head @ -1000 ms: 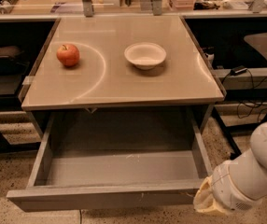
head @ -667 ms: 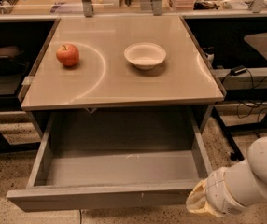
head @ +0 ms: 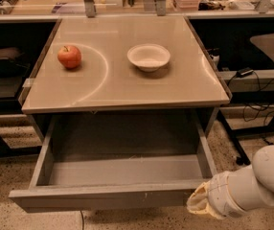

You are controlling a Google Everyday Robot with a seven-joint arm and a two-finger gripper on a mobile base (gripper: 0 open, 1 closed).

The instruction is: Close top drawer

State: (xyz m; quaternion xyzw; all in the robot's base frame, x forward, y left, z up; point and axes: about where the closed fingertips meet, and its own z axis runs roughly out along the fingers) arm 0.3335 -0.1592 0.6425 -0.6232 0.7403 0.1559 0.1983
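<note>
In the camera view, the wide grey metal top drawer (head: 103, 199) is seen pulled far out from under the beige-topped table (head: 127, 87), with its flat handleless front nearest the camera. The closing is judged just begun: most of the travel back under the table is left.

The robot's pale, cloth-covered gripper (head: 198, 206) is placed low at the right, just beside the right end of the drawer front. Whether it is open or closed cannot be told.

A red apple (head: 69, 56) and a shallow white bowl (head: 148, 57) are set on the table, above the drawer's path. Nothing is seen inside the drawer to block it. Speckled floor (head: 137, 220) lies open in front, and a dark slanted frame leg (head: 232, 139) stands near on the right.
</note>
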